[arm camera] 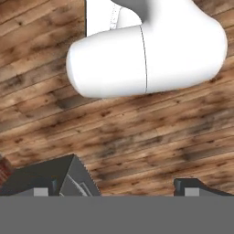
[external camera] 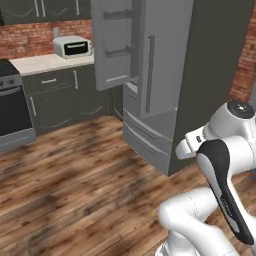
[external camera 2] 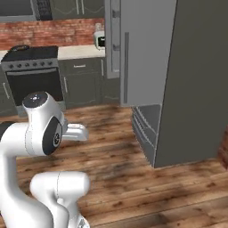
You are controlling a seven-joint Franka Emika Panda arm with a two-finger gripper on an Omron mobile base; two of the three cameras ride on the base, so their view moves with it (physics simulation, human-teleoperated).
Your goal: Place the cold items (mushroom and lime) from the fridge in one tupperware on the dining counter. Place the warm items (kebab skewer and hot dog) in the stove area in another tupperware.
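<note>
Fingertips of the hand [arm camera: 116, 187] stand wide apart at the bottom of the hand view, gripping nothing, above brown wooden plank floor [arm camera: 137, 137]. Tall grey fridge [external camera: 165, 75] fills the upper middle of the left base view, its door [external camera: 114, 45] swung open; the shelves seen hold nothing I can make out.
</note>
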